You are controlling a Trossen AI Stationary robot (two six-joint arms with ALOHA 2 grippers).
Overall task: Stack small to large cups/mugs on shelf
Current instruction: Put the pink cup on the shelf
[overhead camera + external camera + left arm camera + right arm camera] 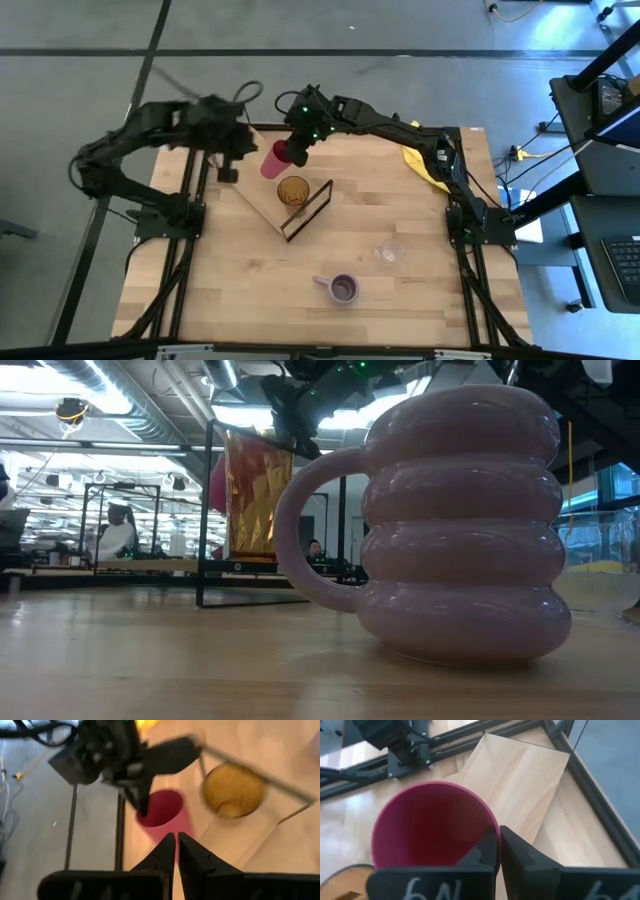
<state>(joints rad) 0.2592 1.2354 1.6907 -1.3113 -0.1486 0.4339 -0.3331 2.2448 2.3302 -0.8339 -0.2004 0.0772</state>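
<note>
Purple mug (455, 520), ribbed and with a looped handle, fills the low view, standing upright on the table (250, 290) toward its front edge; from above it (342, 289) sits well apart from everything on the board.

Right gripper (497, 851) is clamped on the rim of the red cup (427, 827), one finger inside the wall and one outside. From above, this gripper (296, 146) holds the red cup (273, 159) tilted over the far left part of the shelf board (262, 196), just beside the amber tumbler (294, 190). In the left wrist view the red cup (162, 815) hangs from a dark finger at its rim, with the tumbler (232, 790) close beside it on the board.

Left gripper (176, 851) has its two fingers pressed together with nothing between them, pointing toward the red cup from the side. From above it (228, 172) hovers at the table's far left edge, near the corner of the board.

Amber tumbler stands upright on the board right next to the black wire frame (308, 209); in the low view it (255, 495) shows behind the mug's handle, inside the frame's outline.

Small clear glass (391, 251) stands on the bare table to the right of the board, near the mug. Yellow cloth (425, 166) lies at the far right edge under the right arm.
</note>
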